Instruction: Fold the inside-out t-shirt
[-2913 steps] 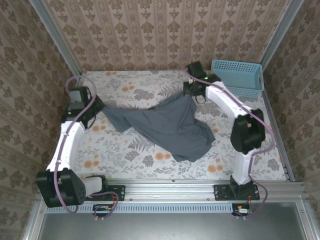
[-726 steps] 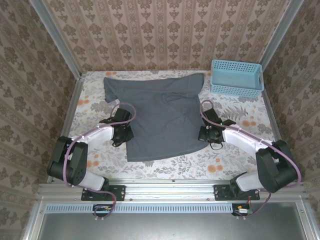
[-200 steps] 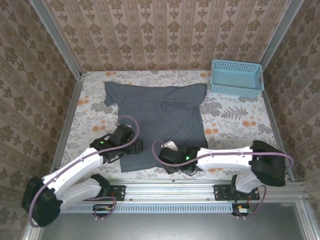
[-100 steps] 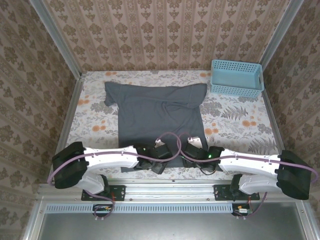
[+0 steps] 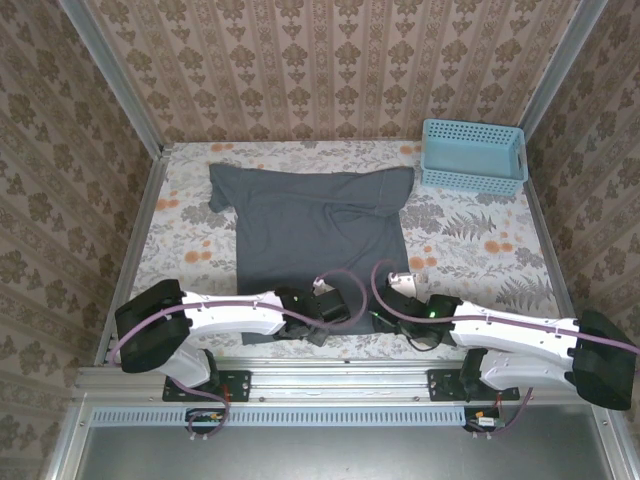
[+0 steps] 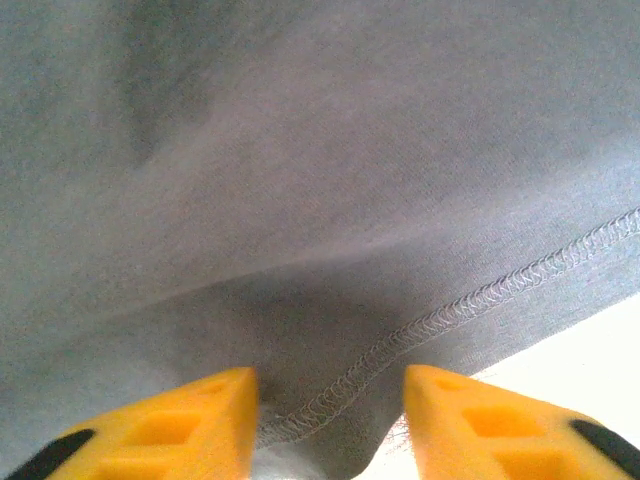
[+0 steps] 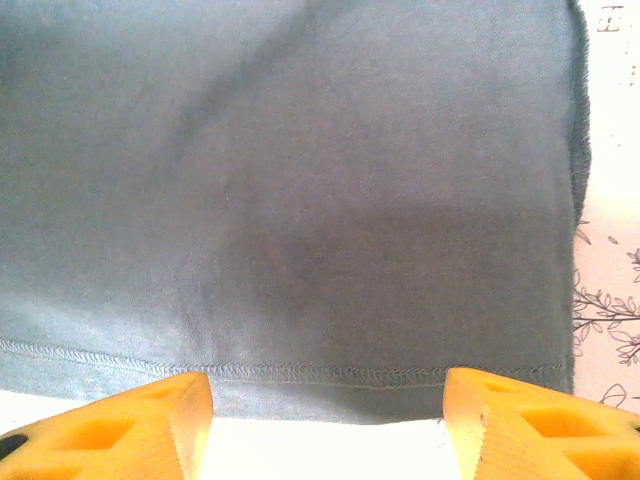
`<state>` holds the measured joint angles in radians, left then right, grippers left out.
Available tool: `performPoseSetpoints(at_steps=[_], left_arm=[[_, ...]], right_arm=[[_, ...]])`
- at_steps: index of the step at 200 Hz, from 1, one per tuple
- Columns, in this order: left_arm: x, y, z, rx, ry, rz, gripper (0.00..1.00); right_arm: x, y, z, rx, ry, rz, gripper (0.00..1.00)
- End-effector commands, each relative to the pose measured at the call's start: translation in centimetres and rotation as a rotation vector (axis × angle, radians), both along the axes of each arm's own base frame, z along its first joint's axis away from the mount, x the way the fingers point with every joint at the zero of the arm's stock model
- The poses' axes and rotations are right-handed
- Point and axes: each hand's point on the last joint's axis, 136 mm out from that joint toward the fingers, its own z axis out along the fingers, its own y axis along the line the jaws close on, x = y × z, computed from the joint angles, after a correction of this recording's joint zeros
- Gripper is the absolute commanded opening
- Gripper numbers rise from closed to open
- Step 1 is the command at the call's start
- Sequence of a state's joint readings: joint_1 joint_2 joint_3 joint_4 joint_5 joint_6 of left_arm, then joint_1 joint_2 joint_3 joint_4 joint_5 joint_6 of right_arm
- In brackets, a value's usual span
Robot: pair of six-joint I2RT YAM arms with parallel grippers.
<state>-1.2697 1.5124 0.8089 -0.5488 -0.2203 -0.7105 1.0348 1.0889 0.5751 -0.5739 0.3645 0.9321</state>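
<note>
The inside-out t-shirt (image 5: 310, 220) lies spread flat on the floral table, sleeves at the far side and hem toward me. My left gripper (image 5: 322, 322) is low at the middle of the hem. In the left wrist view the stitched hem of the t-shirt (image 6: 320, 180) bunches up between the yellow fingers (image 6: 170, 425), which stand a little apart around it; the left gripper (image 6: 330, 425) is still open. My right gripper (image 5: 390, 315) is at the hem's right corner. It is open wide (image 7: 325, 425), and the t-shirt's (image 7: 300, 180) hem runs flat between its fingertips.
A light blue perforated basket (image 5: 473, 155) stands at the far right corner. The floral table cover (image 5: 470, 250) lies bare to the right of the shirt. Patterned walls close in on three sides, and a metal rail runs along the near edge.
The left jaws have opened around the hem. The right gripper has shifted slightly right along the hem, and both arms have settled low at the near edge. The shirt has not moved.
</note>
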Motion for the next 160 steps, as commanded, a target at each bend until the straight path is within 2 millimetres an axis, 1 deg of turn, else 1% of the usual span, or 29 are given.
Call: performPoseSetpoints(at_steps=[1,22,43,77,95,116,129,160], left_arm=[[-0.7,1.2,-1.3,0.046,0.033,0.019,0.39],[-0.7,1.5,-1.6,0.051,0.035,0.026,0.39],[-0.8,1.3,-1.8,0.045,0.041,0.026,0.37],[-0.7,1.1,-1.9,0.047,0.040,0.023,0.27],[-0.6,0.9,-1.8,0.047,0.037,0.020,0.20],[-0.4,0.7,-1.2,0.043,0.024,0.020,0.15],[-0.1,0.8,-0.4,0.043,0.005,0.022,0.13],[0.3,0.8,1.0,0.027,-0.024,0.019,0.16]], right_arm=[[0.1,-1.6,0.0,-0.027,-0.015,-0.058,0.65],[0.1,-2.3,-0.1,-0.035,-0.014,-0.088,0.65],[0.2,-2.3,0.0,-0.013,-0.015,-0.093,0.65],[0.3,-2.2,0.2,-0.013,-0.019,-0.086,0.65],[0.3,-2.2,0.1,-0.018,-0.016,-0.082,0.65],[0.2,-2.2,-0.1,-0.024,-0.010,-0.081,0.65],[0.2,-2.2,-0.3,-0.021,-0.008,-0.078,0.65],[0.2,-1.8,-0.5,-0.011,-0.003,-0.066,0.65]])
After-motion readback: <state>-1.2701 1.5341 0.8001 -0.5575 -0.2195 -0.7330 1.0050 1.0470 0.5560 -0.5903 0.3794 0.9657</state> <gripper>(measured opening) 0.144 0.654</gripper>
